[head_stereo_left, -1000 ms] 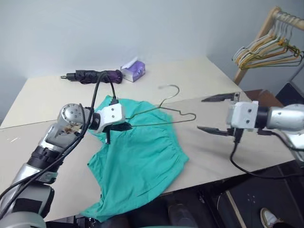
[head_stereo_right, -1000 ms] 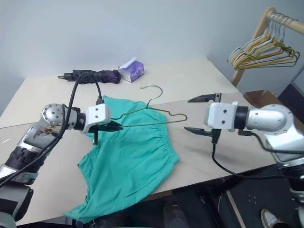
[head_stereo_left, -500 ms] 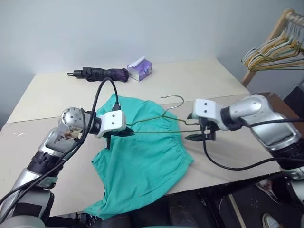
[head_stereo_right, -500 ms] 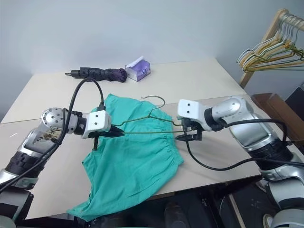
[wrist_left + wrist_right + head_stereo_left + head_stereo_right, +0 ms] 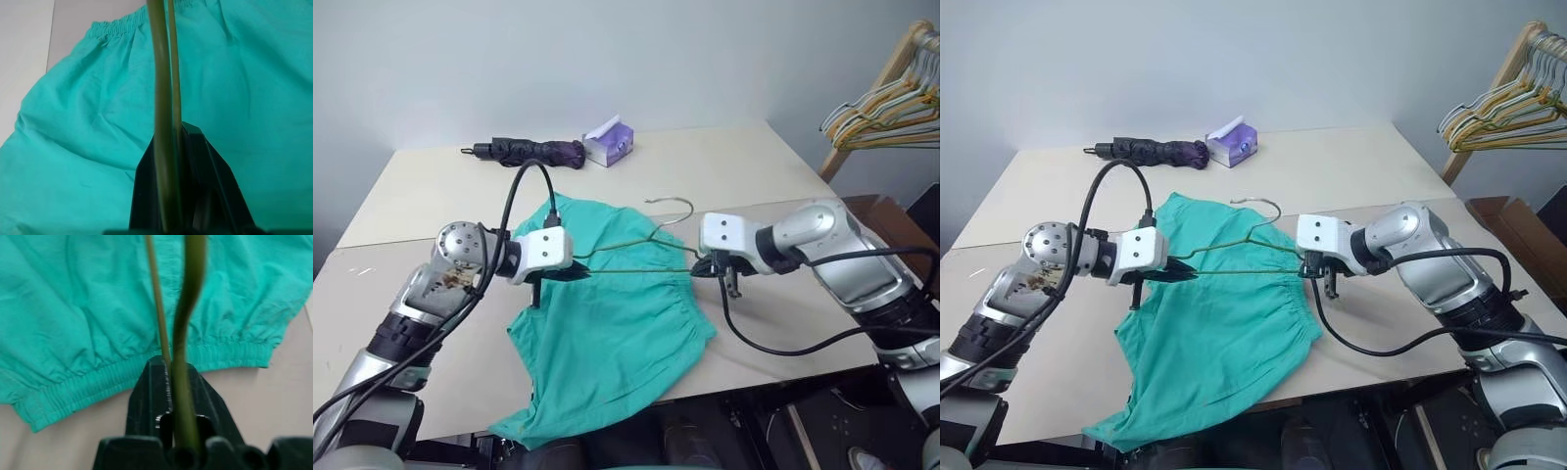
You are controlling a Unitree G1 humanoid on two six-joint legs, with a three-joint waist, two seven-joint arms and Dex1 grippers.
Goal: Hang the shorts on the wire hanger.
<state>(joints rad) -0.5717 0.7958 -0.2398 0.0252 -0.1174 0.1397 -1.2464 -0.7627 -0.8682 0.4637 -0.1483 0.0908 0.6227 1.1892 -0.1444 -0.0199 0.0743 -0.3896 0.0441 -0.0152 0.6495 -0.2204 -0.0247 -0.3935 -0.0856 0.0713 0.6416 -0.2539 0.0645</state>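
The teal-green shorts (image 5: 607, 333) lie spread on the table, one leg drooping over the front edge. The olive wire hanger (image 5: 636, 270) hangs level just above their waistband, hook (image 5: 672, 204) pointing to the far side. My left gripper (image 5: 572, 273) is shut on the hanger's left corner. At the opposite corner my right gripper (image 5: 702, 266) is closing on the wire. In the left wrist view the wire (image 5: 164, 122) runs out between the black fingers (image 5: 146, 196) over the shorts (image 5: 73, 147). The right wrist view shows the wire (image 5: 185, 333) between the fingers above the elastic waistband (image 5: 83, 387).
A folded dark umbrella (image 5: 524, 152) and a purple tissue pack (image 5: 610, 142) rest at the back of the beige table (image 5: 783, 166). A wooden rack with a bunch of pale hangers (image 5: 886, 98) stands off to the right.
My right gripper came in from the right, dropped to the hanger's right corner and began to shut on the wire. The left gripper kept its hold; the camera shifted slightly.
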